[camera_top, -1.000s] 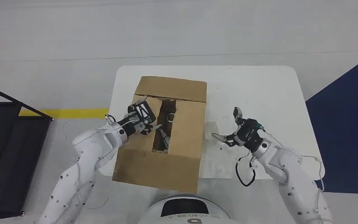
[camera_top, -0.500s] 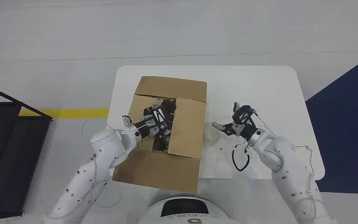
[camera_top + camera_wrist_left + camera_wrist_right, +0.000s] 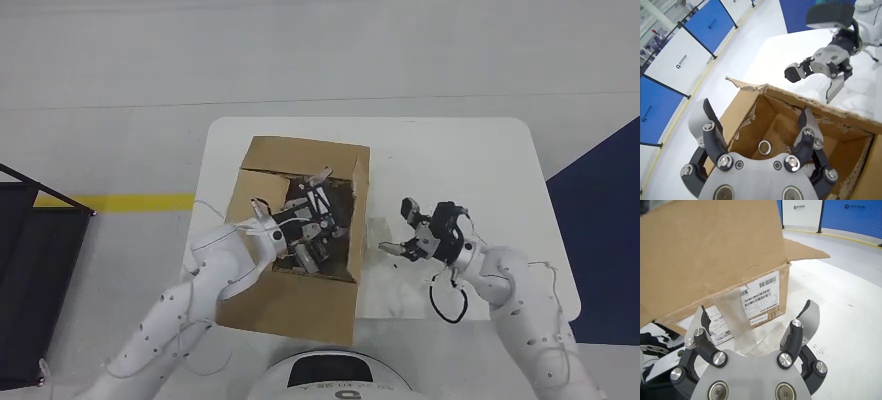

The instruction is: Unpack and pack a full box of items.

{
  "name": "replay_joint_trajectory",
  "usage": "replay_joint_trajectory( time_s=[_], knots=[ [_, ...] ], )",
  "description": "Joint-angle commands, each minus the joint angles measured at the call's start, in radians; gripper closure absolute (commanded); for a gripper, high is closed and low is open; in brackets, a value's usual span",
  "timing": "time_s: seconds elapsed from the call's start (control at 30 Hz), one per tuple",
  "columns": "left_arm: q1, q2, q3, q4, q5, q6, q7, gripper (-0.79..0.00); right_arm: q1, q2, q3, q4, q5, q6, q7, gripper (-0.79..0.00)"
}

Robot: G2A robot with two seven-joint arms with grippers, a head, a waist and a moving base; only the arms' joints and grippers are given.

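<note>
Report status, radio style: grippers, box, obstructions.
Left gripper open over box opening. Right gripper open, outside beside box. Metal ring on box floor. Raised flap stands between grippers.

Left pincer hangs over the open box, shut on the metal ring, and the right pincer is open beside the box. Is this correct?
Not quite. In the left wrist view the left pincer is open and empty; the metal ring lies on the bottom of the box. The rest is correct, the right pincer included.
</note>
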Motion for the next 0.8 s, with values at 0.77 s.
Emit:
replay_joint_trajectory(
  time_s=[0.77],
  knots=[
    [0.025, -0.006, -0.135, -0.107, 0.011, 0.102, -0.086, -0.785, -0.253, 0.06, 0.392, -0.189, 0.259, 0.005, -0.035, -0.785]
  ],
)
